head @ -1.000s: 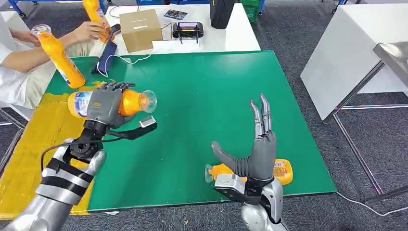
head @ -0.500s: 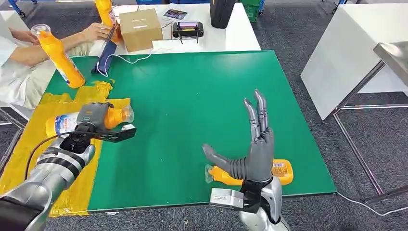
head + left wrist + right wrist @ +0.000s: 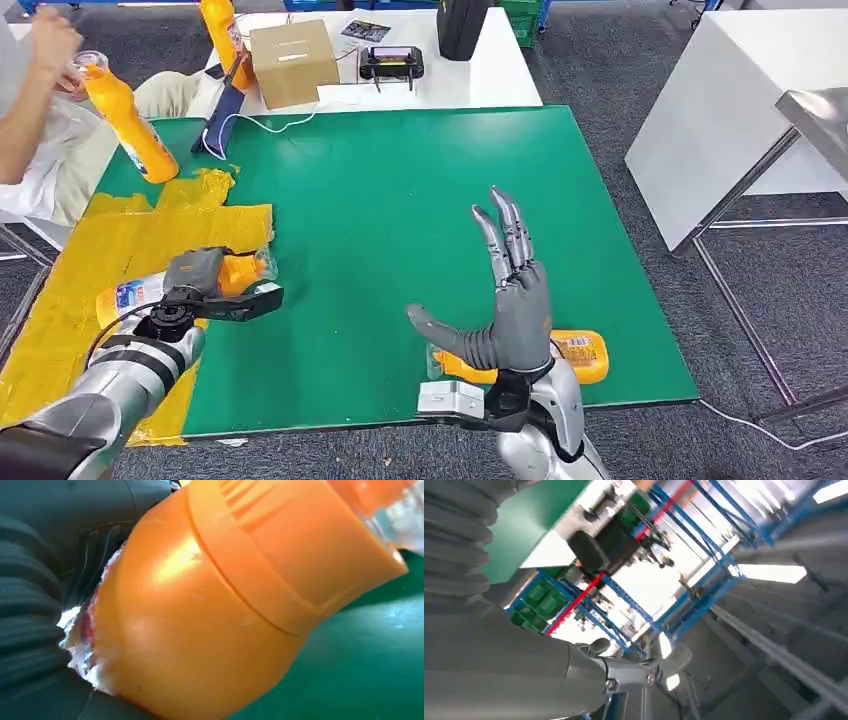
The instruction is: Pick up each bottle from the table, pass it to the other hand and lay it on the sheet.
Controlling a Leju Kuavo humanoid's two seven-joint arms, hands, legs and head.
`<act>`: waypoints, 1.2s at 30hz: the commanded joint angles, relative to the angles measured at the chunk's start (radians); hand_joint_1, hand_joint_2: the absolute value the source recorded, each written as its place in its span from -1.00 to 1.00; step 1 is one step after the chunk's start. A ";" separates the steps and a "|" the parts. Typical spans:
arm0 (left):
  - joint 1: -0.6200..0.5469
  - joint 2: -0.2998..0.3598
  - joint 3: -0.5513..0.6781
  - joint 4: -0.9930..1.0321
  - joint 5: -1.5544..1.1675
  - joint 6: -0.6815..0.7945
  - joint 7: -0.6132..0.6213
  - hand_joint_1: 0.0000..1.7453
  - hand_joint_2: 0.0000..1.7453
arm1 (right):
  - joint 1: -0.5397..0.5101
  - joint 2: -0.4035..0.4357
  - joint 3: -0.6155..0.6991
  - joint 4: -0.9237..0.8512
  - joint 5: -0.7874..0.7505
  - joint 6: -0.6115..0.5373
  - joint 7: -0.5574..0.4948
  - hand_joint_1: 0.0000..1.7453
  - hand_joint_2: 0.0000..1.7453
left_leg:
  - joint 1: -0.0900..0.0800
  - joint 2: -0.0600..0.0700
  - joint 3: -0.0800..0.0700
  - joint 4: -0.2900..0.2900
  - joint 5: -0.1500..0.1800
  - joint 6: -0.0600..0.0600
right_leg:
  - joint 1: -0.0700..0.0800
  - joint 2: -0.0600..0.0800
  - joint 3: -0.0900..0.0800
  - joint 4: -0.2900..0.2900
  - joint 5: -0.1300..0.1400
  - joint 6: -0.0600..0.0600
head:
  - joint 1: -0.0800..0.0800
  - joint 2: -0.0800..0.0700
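My left robot hand (image 3: 197,275) grips an orange bottle (image 3: 140,292) lying over the yellow sheet (image 3: 60,300) at the left. My right robot hand (image 3: 512,315) is spread wide and empty, with a second bottle (image 3: 580,355) behind it at the green tabletop's (image 3: 400,200) near edge.

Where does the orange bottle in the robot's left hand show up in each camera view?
Head view: the held bottle lies sideways in the left hand, over the yellow sheet at lower left.
Left wrist view: the bottle's orange body sits close up, mid-picture.
Right wrist view: not in it.
Shared landmark: the green mat, also and.
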 commanded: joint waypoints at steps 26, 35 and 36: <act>0.541 -0.317 0.515 -1.089 0.333 0.452 -0.618 -1.00 1.00 | 0.144 -0.220 -0.215 0.360 0.146 0.294 0.215 -1.00 1.00 | -0.002 -0.006 0.001 0.000 -0.004 0.001 | -0.002 0.001 0.002 -0.003 -0.003 0.000 | 0.000 0.000; 0.556 -0.325 0.471 -1.103 0.336 0.452 -0.617 -1.00 1.00 | 0.137 -0.216 -0.255 0.403 0.177 0.292 0.240 -1.00 1.00 | -0.001 -0.003 0.002 0.000 -0.005 0.001 | -0.002 0.005 0.001 -0.002 -0.002 0.000 | 0.000 0.000; 0.555 -0.323 0.468 -1.100 0.339 0.452 -0.618 -1.00 1.00 | 0.133 -0.210 -0.256 0.406 0.189 0.291 0.255 -1.00 1.00 | -0.001 -0.003 0.002 0.000 -0.005 0.001 | -0.002 0.005 0.002 -0.002 -0.002 0.000 | 0.000 0.000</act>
